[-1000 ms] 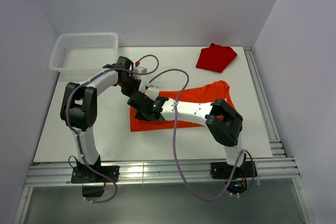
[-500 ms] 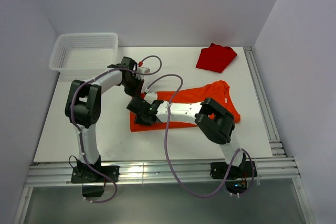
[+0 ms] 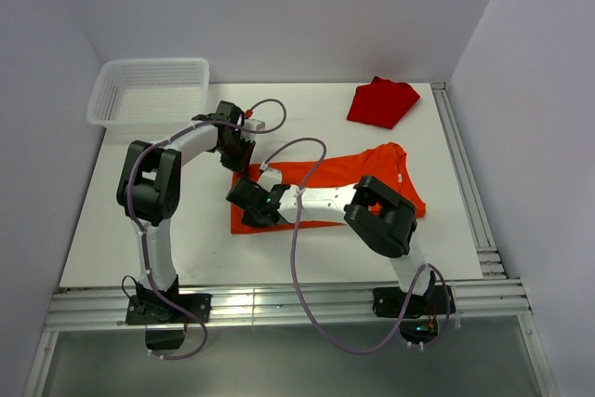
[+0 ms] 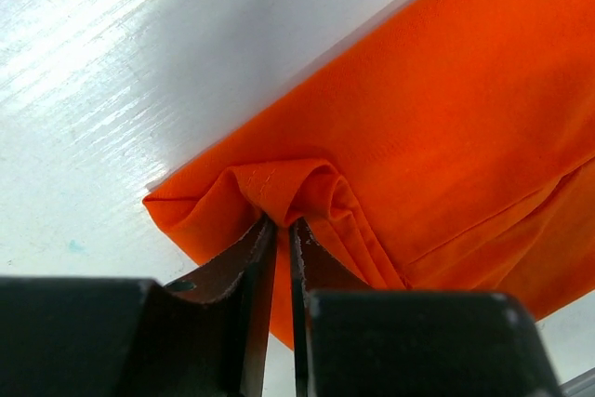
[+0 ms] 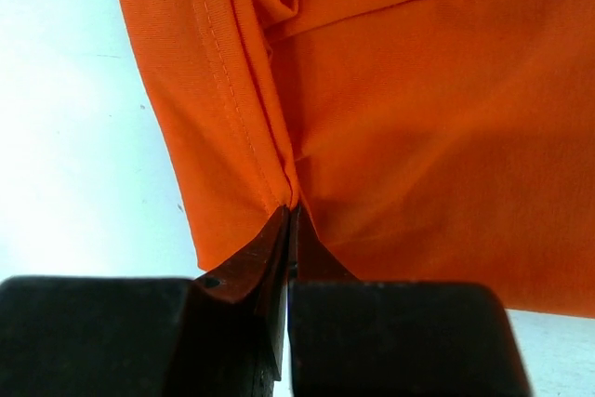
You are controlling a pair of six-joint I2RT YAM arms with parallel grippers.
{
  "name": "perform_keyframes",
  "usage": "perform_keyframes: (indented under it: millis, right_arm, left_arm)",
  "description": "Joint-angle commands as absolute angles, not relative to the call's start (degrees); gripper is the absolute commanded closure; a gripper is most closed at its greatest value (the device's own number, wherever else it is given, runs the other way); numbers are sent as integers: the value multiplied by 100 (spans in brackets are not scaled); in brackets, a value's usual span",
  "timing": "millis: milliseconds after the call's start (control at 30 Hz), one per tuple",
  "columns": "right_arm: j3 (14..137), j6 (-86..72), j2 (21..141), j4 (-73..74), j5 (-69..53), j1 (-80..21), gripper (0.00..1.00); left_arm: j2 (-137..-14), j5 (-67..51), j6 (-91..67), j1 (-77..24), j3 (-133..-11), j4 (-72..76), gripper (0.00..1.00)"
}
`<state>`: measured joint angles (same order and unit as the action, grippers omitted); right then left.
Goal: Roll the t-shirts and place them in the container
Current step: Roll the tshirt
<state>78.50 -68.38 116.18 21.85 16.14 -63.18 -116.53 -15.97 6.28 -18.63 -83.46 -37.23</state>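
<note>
A bright orange t-shirt (image 3: 358, 177) lies folded into a long strip across the middle of the table. My left gripper (image 3: 242, 163) is at the strip's far left corner, shut on a pinched fold of the orange t-shirt (image 4: 284, 183). My right gripper (image 3: 251, 216) is at the strip's near left corner, shut on the hem of the orange t-shirt (image 5: 270, 155). A second, dark red t-shirt (image 3: 381, 102) lies folded at the back right, apart from both grippers.
A white mesh basket (image 3: 149, 92) stands at the back left corner. A metal rail (image 3: 465, 183) runs along the table's right edge. Purple cables loop over the shirt from both arms.
My right gripper has come down to the strip's near left corner. My left gripper has stayed at the far left corner. The cable loop has moved left.
</note>
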Motion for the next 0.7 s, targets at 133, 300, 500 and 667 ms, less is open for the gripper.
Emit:
perform_keyframes:
  millis: [133,300,500,667]
  right_arm:
    - [7805,-6943,11417,2548,1810,-6460,92]
    - [7919,-6926,11250,2786,2021,-6478,76]
    - [8024,-6943,11074,3049,2241,-6521,58]
    - [8463,-6856,11100,3462,2513,-6600,58]
  left_arm:
    - [-11646,-1266,659,-1872,-8507,-3507,77]
    - [-11453,-1388,747,-1819,-8841,-3787,67]
    - [-11110,-1397,765,-1679,-8921,-3876,53]
    - [-10837,-1502,694,-1424,-8737,-3823,50]
